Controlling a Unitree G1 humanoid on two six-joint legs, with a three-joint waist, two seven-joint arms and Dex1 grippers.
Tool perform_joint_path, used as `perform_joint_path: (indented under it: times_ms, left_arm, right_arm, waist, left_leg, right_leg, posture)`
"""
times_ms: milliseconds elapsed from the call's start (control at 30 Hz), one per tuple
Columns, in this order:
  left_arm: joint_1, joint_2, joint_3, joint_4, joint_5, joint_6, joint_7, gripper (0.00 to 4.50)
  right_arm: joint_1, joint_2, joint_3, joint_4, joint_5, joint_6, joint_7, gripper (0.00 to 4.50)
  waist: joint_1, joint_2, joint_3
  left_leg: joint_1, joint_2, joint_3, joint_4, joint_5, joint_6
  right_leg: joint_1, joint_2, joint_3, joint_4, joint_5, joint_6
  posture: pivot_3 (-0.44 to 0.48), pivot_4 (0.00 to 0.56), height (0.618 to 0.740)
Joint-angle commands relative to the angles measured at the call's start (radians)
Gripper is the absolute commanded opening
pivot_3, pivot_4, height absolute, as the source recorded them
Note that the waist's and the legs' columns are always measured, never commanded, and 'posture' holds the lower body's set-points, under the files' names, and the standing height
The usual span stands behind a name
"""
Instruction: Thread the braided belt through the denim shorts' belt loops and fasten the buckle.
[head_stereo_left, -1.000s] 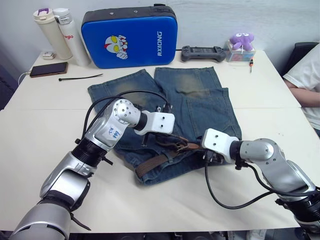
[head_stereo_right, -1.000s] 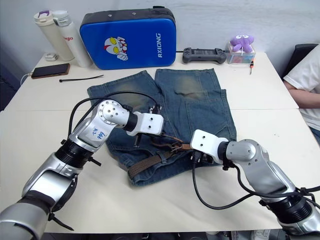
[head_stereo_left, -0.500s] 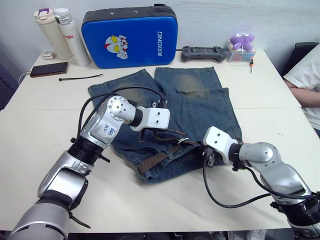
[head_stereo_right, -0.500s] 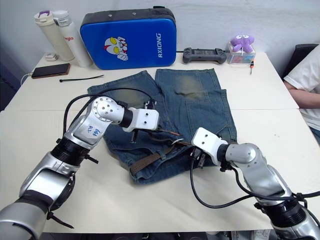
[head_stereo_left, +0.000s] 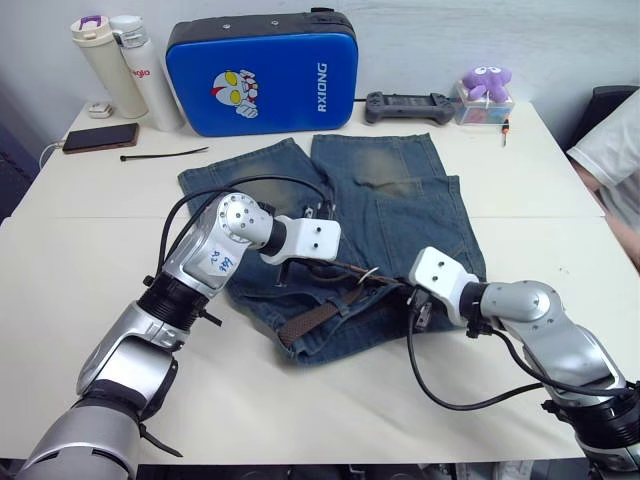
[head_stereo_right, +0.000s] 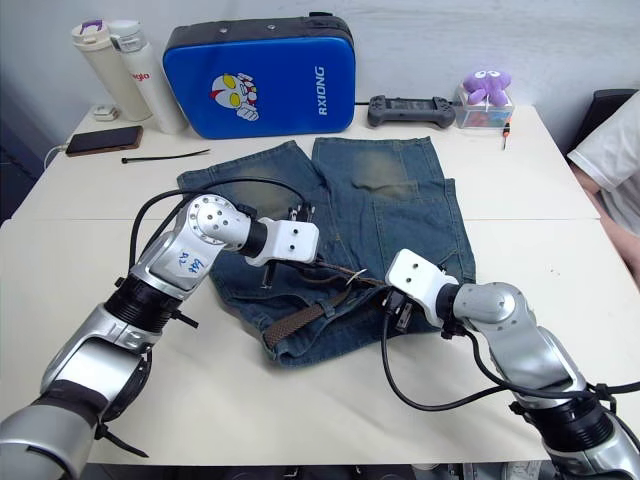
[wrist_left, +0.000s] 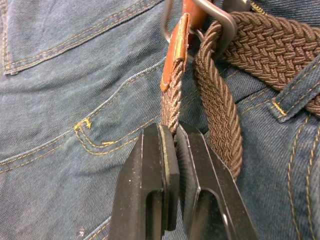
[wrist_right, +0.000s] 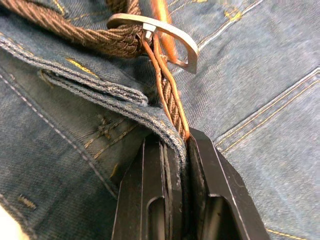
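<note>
The faded denim shorts lie flat mid-table, waistband toward me. The braided belt runs along the waistband and passes under a belt loop. Its silver buckle sits between my two grippers, and the leather-edged tip goes through the buckle. My left gripper is shut on the strap just behind that tip. My right gripper is shut on the strap together with the folded waistband edge, just below the buckle. In the eye views the left gripper and the right gripper flank the buckle.
At the back stand a blue hard case and two bottles. A phone, a black cable tie, a game controller and a purple plush lie nearby. A person's sleeve shows at the right edge.
My left gripper has drawn back a little to the left with the belt end, so the strap is straighter between the grippers. The right gripper has barely moved.
</note>
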Motion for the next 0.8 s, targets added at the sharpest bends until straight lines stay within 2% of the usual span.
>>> perform_joint_path:
  times_ms: [33,467,800]
  left_arm:
    - [-0.016,-0.010,-0.003,-0.031,0.007,-0.009,-0.011,0.00]
    - [-0.102,-0.112,0.011,0.032,-0.013,-0.025,-0.007,0.00]
    - [-0.078,-0.174,-0.029,-0.017,-0.017,0.053,-0.036,0.00]
  right_arm:
    - [-0.027,-0.010,-0.024,-0.039,-0.012,-0.014,-0.012,0.05]
    - [-0.031,0.000,0.024,-0.059,-0.036,-0.013,-0.012,0.05]
    - [-0.021,-0.007,0.019,-0.074,-0.026,0.016,0.002,0.05]
  waist:
    - [0.000,0.000,0.000]
    - [-0.002,0.000,0.000]
    - [0.000,0.000,0.000]
  left_leg:
    - [0.000,0.000,0.000,0.000,0.000,0.000]
    - [0.000,0.000,0.000,0.000,0.000,0.000]
    - [0.000,0.000,0.000,0.000,0.000,0.000]
  right_leg:
    - [0.000,0.000,0.000,0.000,0.000,0.000]
    - [0.000,0.000,0.000,0.000,0.000,0.000]
    - [-0.001,0.000,0.000,0.001,0.000,0.000]
  posture:
    - [0.000,0.150,0.739]
    - [0.000,0.150,0.739]
    - [0.000,0.150,0.739]
